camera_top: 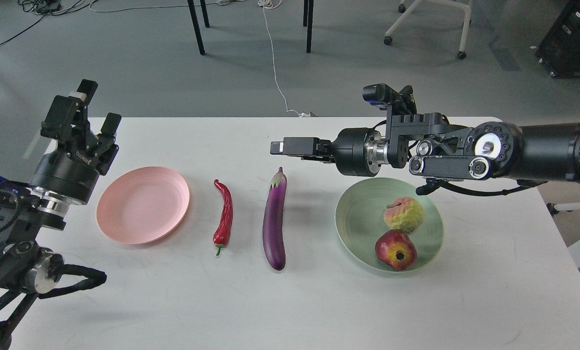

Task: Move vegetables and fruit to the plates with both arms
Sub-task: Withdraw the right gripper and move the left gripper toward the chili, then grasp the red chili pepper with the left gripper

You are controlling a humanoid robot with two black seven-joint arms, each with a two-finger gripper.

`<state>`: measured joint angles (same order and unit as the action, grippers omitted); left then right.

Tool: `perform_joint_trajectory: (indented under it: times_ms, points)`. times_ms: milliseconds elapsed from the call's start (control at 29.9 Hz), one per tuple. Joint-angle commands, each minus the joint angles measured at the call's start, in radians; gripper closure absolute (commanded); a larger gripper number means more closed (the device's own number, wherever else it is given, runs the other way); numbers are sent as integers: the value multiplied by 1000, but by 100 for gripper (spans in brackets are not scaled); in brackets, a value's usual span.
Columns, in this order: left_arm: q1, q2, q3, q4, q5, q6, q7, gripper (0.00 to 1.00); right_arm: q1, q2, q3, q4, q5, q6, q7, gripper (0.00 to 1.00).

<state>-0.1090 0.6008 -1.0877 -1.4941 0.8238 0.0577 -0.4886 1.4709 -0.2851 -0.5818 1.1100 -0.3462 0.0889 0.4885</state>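
Observation:
The red chili pepper (224,216) and the purple eggplant (275,218) lie side by side on the white table, between the two plates. The pink plate (143,204) on the left is bare. The mint green plate (350,214) on the right holds the bumpy yellow-green fruit (404,214) and, in front of it, the pomegranate (395,249). My left gripper (97,109) is open and empty, left of and behind the pink plate. My right gripper (290,146) reaches left, held level above the eggplant's cap; it is seen side-on, so its fingers cannot be told apart.
The table's far edge runs just behind my right gripper, and my left gripper's fingers reach across it in view. Beyond it on the grey floor are black table legs, a white cable (275,73) and a wheeled chair base (430,29). My right forearm (513,150) spans the table above the green plate's far side.

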Motion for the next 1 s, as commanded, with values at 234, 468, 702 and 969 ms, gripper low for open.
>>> perform_joint_trajectory:
  times_ms: [234, 468, 702, 969]
  points:
    - [-72, 45, 126, -41, 590, -133, 0, 2, -291, -206, 338, -85, 207, 219, 0, 3]
    - [-323, 108, 431, -38, 928, -189, 218, 2, -449, -304, 491, -121, 305, 333, 0, 3]
    - [-537, 16, 624, 46, 923, -347, 505, 2, -602, -387, 626, -118, 306, 362, 0, 3]
    - [-534, -36, 634, 130, 926, -461, 600, 2, -661, -411, 683, -111, 305, 370, 0, 3]
